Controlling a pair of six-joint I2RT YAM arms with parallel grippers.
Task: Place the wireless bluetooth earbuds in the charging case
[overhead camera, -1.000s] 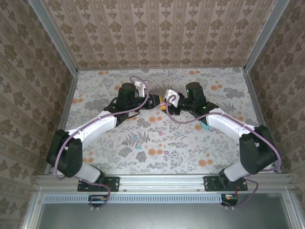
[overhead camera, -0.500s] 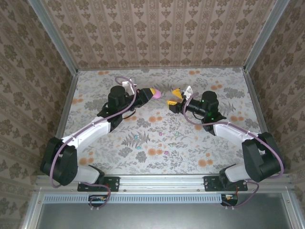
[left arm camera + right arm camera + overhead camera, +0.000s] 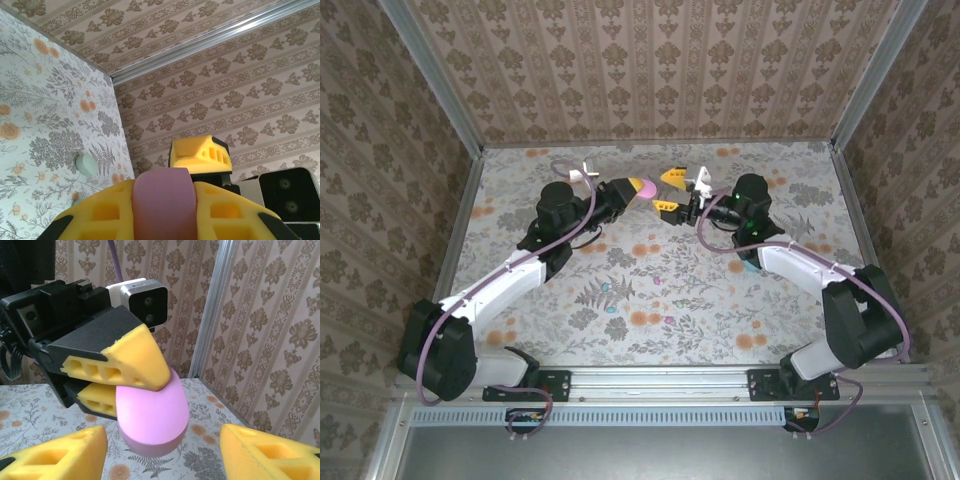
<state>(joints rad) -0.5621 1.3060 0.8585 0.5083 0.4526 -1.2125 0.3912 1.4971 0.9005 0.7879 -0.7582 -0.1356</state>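
Your left gripper [image 3: 639, 188] was clamped on the pink pebble-shaped plastic charging case [image 3: 150, 415], raised near the floral table's [image 3: 570, 320] far edge. Your right gripper [image 3: 668, 192] faced it, jaws apart. Open room lay toward the near edge.

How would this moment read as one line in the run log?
left hand: shut on pink case, held off the mat | right hand: open, facing the case, not touching | case: looks closed

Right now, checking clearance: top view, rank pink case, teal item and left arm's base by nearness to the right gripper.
1. pink case, just left of the right gripper, in the left gripper.
2. teal item, beside the right forearm.
3. left arm's base, near left corner.
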